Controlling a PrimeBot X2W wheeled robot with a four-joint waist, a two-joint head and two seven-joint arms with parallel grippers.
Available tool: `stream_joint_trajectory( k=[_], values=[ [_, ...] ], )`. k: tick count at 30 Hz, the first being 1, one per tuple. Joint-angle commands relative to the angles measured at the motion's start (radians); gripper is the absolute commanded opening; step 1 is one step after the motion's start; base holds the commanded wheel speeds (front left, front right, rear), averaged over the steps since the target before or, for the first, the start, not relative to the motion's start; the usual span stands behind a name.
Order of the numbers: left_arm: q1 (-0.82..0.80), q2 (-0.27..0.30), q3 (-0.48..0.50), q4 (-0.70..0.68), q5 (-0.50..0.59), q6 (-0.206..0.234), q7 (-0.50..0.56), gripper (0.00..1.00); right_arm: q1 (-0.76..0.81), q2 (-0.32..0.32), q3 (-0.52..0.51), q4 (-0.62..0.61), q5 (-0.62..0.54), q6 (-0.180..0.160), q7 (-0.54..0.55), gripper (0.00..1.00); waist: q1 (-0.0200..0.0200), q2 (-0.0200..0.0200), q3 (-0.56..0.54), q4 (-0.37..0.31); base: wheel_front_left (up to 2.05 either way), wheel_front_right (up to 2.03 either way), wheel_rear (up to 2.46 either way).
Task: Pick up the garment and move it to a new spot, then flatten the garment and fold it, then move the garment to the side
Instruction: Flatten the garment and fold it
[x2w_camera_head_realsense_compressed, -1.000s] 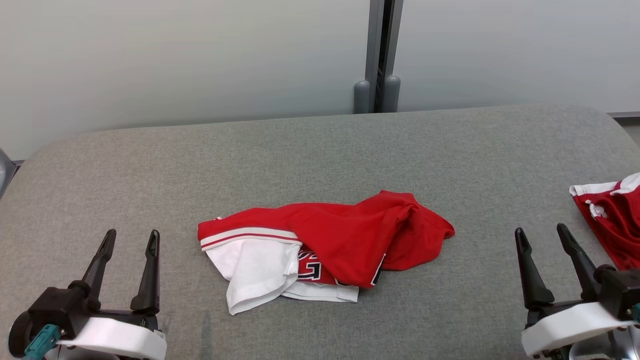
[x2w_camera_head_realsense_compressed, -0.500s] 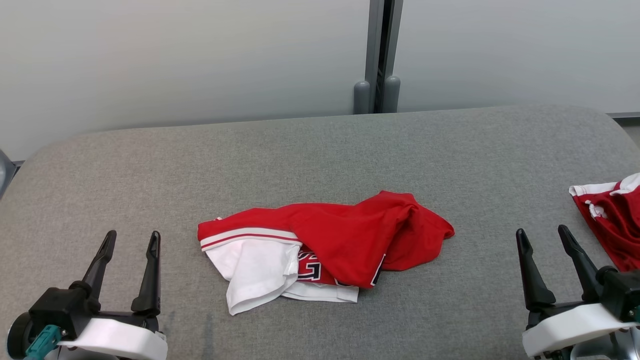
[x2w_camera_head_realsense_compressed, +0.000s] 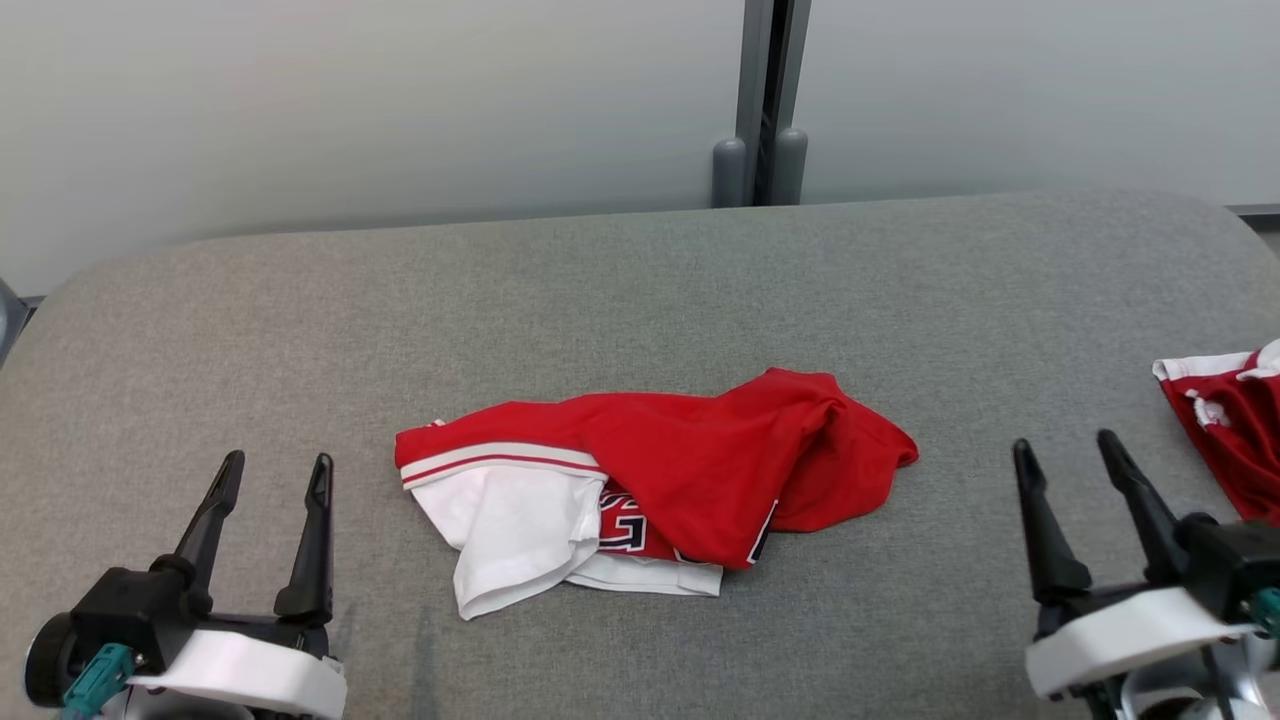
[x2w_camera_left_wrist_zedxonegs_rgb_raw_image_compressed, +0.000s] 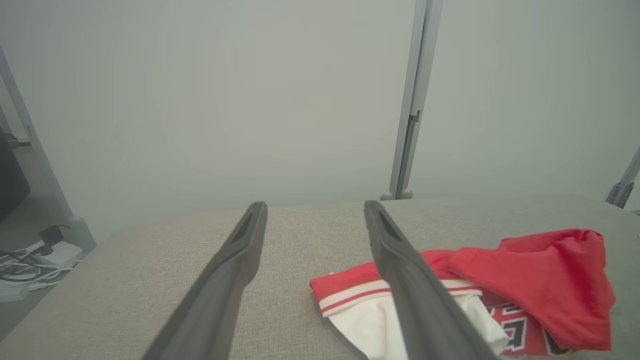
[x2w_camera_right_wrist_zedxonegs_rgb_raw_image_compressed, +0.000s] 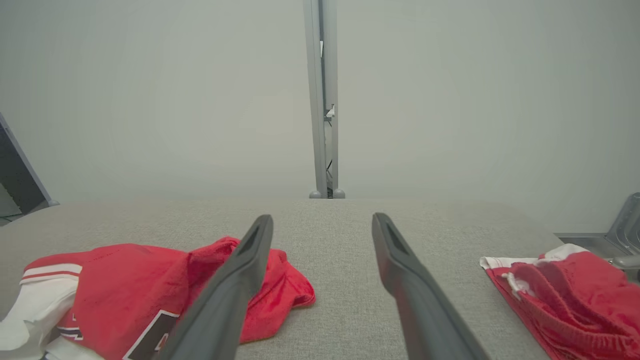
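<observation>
A crumpled red and white garment (x2w_camera_head_realsense_compressed: 650, 485) with black lettering lies in a heap at the middle of the grey padded table (x2w_camera_head_realsense_compressed: 640, 290). It also appears in the left wrist view (x2w_camera_left_wrist_zedxonegs_rgb_raw_image_compressed: 530, 280) and the right wrist view (x2w_camera_right_wrist_zedxonegs_rgb_raw_image_compressed: 130, 290). My left gripper (x2w_camera_head_realsense_compressed: 276, 470) hovers open at the lower left, well apart from the heap. At the lower right my right gripper (x2w_camera_head_realsense_compressed: 1066, 448) is open too, with nothing between its fingers, to the right of the garment.
A second red and white piece of clothing (x2w_camera_head_realsense_compressed: 1235, 440) lies at the table's right edge, close to my right gripper, and shows in the right wrist view (x2w_camera_right_wrist_zedxonegs_rgb_raw_image_compressed: 570, 295). A grey post (x2w_camera_head_realsense_compressed: 765, 100) stands behind the table against a pale wall. Cables (x2w_camera_left_wrist_zedxonegs_rgb_raw_image_compressed: 25, 270) lie on the floor at left.
The head camera has tipped slightly, so the whole picture shifted. Both grippers have hardly moved and stay open. The garment lies as before.
</observation>
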Motion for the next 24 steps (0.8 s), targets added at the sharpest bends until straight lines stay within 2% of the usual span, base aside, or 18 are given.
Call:
stream_joint_trajectory(
  k=[1, 5, 16, 24],
  values=[
    [-0.02, 0.002, -0.001, -0.004, 0.005, 0.005, -0.005, 1.0, -0.021, -0.003, 0.015, -0.005, 0.007, 0.0, 0.009, 1.0, 0.0, -0.0001, 0.011, 0.007, 0.0, 0.0, 0.0],
    [-0.048, -0.003, -0.012, -0.006, 0.008, -0.003, -0.009, 1.0, -0.089, -0.009, 0.122, 0.007, 0.008, 0.0, 0.056, 1.0, 0.0, -0.0001, 0.047, 0.031, 0.0, 0.0, 0.0],
    [-0.159, -0.051, -0.056, 0.049, 0.012, -0.025, -0.047, 1.0, -0.409, -0.17, 0.477, 0.181, 0.161, 0.0, 0.253, 1.0, 0.0, -0.0001, 0.182, 0.161, 0.0, 0.0, 0.0],
    [-0.22, -0.085, -0.066, 0.128, 0.002, -0.056, -0.084, 1.0, -0.593, -0.255, 0.667, 0.344, 0.272, 0.0, 0.347, 1.0, 0.0, -0.0001, 0.23, 0.229, 0.0, 0.0, 0.0]
  ],
)
